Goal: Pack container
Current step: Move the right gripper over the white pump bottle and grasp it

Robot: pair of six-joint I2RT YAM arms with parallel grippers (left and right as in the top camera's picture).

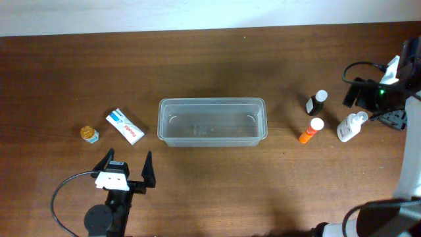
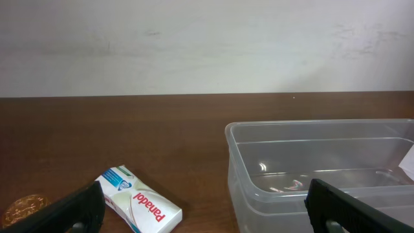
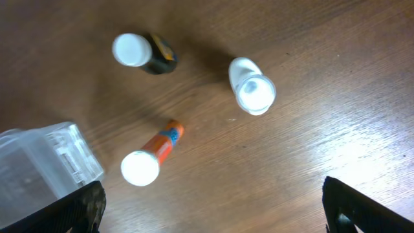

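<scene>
Packing's not started, I reckon: container [image 1: 211, 101] empty, left jaws and right jaws both spread, right needs lowering onto the orange bottle [image 1: 310, 131].

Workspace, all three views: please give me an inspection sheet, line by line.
Surface: brown wood table.
Job's things: container mid-table, upright, nothing seen inside.
Clutter: Panadol box and gold-lidded jar to its left; dark bottle, orange bottle and white bottle to its right.
Grippers: left gripper open, holding nothing; right gripper open above the bottles.
Cables: black cable loop by the left arm; black cable at the right arm.
Surroundings: pale wall; nothing else seen.
</scene>
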